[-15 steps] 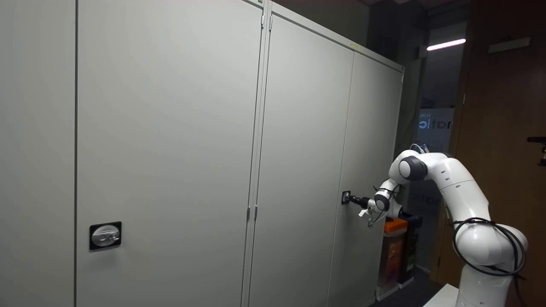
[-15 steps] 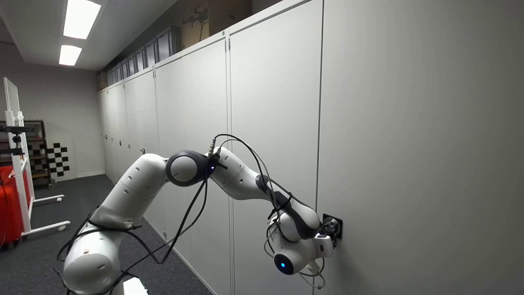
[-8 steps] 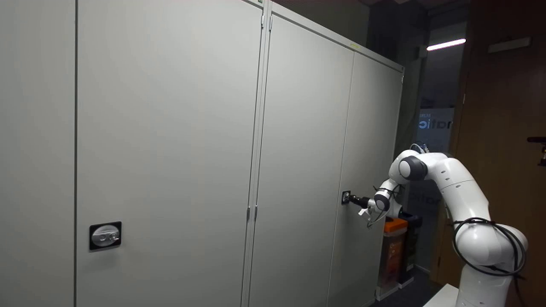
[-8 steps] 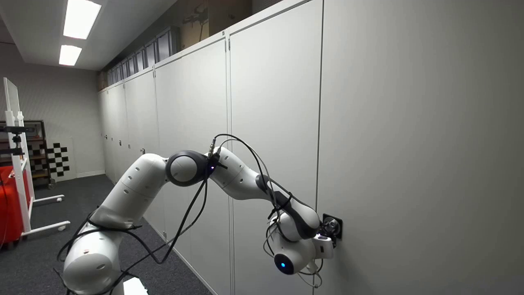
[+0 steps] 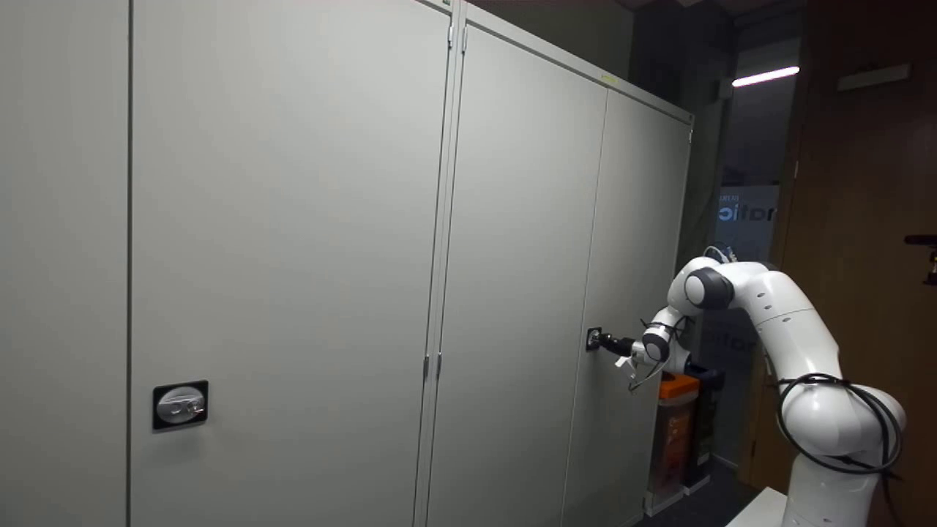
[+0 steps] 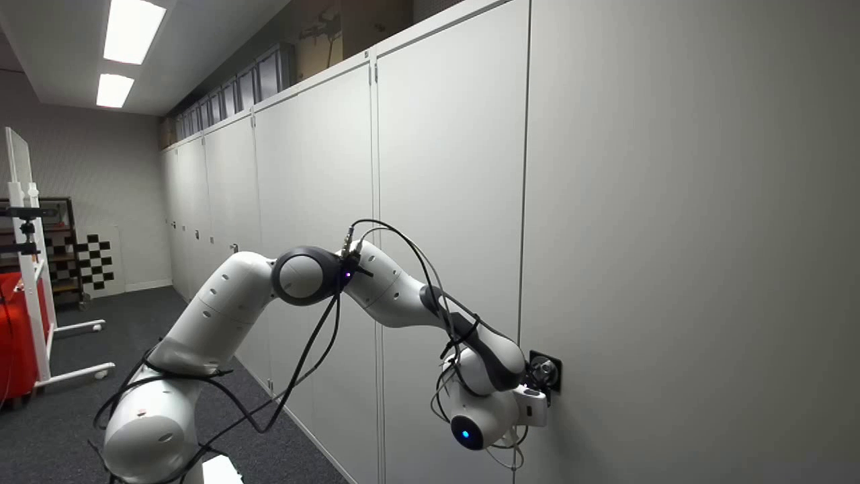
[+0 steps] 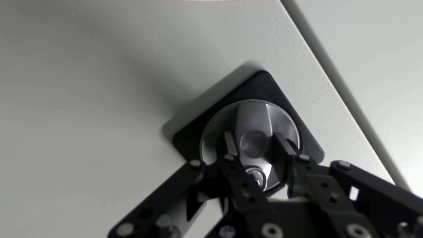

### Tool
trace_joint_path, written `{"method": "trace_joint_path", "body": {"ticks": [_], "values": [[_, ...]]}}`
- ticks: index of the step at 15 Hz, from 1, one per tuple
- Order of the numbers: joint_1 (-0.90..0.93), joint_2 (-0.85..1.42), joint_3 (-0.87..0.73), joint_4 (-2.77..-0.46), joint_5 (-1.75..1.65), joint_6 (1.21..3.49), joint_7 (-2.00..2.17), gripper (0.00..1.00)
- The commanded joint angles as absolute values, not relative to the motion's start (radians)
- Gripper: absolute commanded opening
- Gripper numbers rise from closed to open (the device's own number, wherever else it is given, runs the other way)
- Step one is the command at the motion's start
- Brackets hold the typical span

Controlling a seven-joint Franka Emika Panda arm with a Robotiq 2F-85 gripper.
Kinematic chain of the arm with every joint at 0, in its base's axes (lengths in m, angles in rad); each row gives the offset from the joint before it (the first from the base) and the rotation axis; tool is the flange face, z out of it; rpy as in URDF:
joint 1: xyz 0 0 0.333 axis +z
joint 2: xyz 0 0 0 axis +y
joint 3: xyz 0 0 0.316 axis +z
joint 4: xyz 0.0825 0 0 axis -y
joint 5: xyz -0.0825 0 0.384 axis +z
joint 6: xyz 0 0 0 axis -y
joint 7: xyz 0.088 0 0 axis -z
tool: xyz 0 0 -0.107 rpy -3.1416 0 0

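Just right of the middle of the wrist view, a flat, silver-grey metal lever (image 7: 253, 119) stands nearly upright, slanted against the edges of its mount. The black two-fingered gripper (image 7: 255, 141) is closed on it, the jaws narrow, with one fingertip (image 7: 283, 144) against each side. Around the lever lies a round, shiny metal dish (image 7: 285, 121), set in a square black plate (image 7: 264, 86) with one corner pointing to the top of the frame; a small round lock cylinder (image 7: 258, 176) shows at the lever's lower end, partly covered by the gripper. The plate is fixed to a smooth, pale grey cabinet door (image 6: 685, 202), beside the dark straight gap (image 7: 351, 99) that slopes down the right of the wrist view. In an exterior view, the jointed white robot arm (image 6: 390, 289) reaches from lower left towards the plate, right of centre. In an exterior view, a tall bin with an orange lid (image 5: 678, 388) stands at lower right, and another black-plated silver handle (image 5: 181, 405) sits at lower left.
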State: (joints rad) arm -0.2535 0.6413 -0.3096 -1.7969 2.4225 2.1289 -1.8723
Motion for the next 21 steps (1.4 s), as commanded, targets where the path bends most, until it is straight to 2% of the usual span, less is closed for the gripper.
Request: {"method": "trace_joint_path", "body": {"ticks": [1, 21], "values": [[-0.245, 0.595, -0.297, -1.802, 2.376, 2.132, -1.795, 0.08], [-0.255, 0.581, -0.294, -1.798, 2.308, 2.118, -1.525, 0.08]]}}
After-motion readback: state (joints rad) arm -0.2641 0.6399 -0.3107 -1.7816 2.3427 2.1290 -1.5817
